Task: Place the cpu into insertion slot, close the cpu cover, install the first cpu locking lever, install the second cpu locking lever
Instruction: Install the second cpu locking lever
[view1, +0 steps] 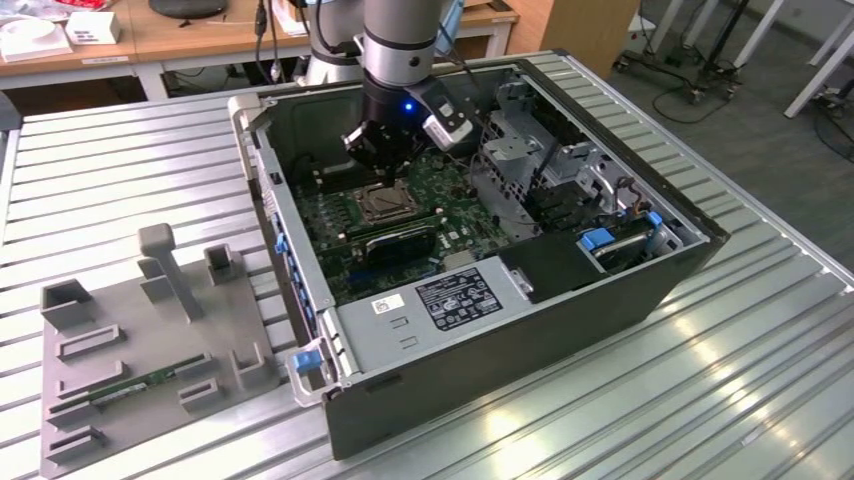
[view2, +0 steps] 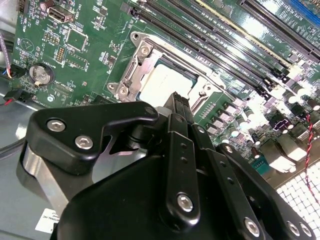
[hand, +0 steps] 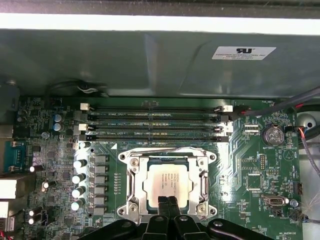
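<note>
The cpu, a silvery-tan square chip, lies flat in the insertion slot on the green motherboard. The cpu cover, a silvery frame with a cut-out centre, lies down around the chip. A thin wire lever runs along one edge of the frame. My gripper is shut, its two black fingertips pressed together just over the chip's near edge with nothing visible between them. In the second wrist view the black finger linkage stands in front of the cpu. In the exterior view the gripper hangs directly over the socket.
The board sits inside an open black computer case with raised walls all round. Long black memory slots lie beside the socket, and a row of capacitors lies on another side. A power supply and drive cage crowd the case. A grey fixture tray lies on the table.
</note>
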